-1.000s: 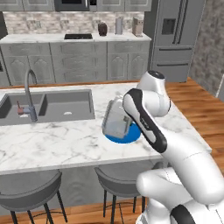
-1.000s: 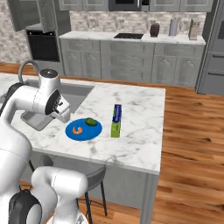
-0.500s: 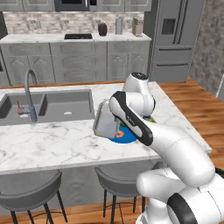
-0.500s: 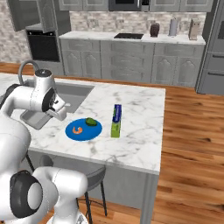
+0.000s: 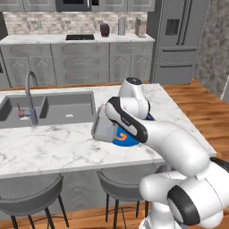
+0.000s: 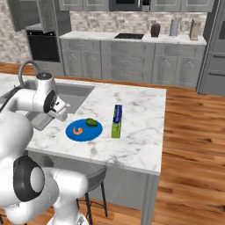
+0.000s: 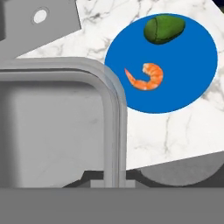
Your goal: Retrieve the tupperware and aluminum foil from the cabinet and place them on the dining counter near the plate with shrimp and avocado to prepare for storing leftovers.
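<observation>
Tupperware, a small shallow pale-grey translucent rectangular container with rounded corners and a raised rim (image 5: 105, 129), hangs tilted in the air above the front part of the white-grey marble dining counter (image 5: 53, 145), carried by the two-finger gripper (image 5: 117, 125) of the white arm, whose jaws are clenched on the container's rim. In the left base view the container sits just left of the small round bright-blue plate (image 5: 127, 139) and covers part of it. In the hand view the container's curved rim (image 7: 113, 109) takes up the left side, with the blue plate (image 7: 183, 83) lying on the marble beyond it, bearing one orange shrimp (image 7: 146, 76) and one green avocado piece (image 7: 163, 28), the two apart from each other. In the right base view the tupperware (image 6: 42, 117) shows as a grey slab below the arm's wrist, to the left of the plate (image 6: 84, 130). A long slim dark-blue aluminum foil box with a green stripe (image 6: 116, 120) lies flat on the marble just to the right of the plate, close to it but not touching. The steel double sink (image 5: 49, 107) and its arched faucet (image 5: 29, 94) sit farther left on the same island.
</observation>
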### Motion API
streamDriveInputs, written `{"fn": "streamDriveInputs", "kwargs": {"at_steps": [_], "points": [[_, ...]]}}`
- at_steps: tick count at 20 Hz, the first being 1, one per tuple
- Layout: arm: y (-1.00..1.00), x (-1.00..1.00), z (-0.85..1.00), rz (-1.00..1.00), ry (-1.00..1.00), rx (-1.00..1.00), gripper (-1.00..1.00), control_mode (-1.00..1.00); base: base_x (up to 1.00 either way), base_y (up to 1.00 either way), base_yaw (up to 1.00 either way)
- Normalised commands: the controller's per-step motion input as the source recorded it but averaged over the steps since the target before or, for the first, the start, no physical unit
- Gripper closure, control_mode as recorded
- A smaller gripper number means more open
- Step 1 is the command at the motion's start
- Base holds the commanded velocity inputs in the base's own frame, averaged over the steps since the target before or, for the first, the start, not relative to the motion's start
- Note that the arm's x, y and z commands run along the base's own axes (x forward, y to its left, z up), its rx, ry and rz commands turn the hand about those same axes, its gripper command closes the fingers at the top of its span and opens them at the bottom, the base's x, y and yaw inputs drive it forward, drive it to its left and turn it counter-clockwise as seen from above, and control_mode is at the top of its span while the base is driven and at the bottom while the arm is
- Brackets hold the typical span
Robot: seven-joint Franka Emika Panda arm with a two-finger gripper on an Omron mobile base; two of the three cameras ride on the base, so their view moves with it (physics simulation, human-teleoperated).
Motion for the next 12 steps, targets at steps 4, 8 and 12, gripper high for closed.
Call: {"fn": "streamDriveInputs", "kwargs": {"at_steps": [4, 8, 12], "points": [[0.00, 0.25, -0.29, 0.00, 0.00, 0.00, 1.00, -1.00, 0.00, 0.00, 0.00], [0.00, 0.23, -0.29, 0.00, 0.00, 0.00, 1.00, -1.00, 0.00, 0.00, 0.00], [0.00, 0.23, -0.24, 0.01, 0.00, 0.00, 1.00, -1.00, 0.00, 0.00, 0.00]]}}
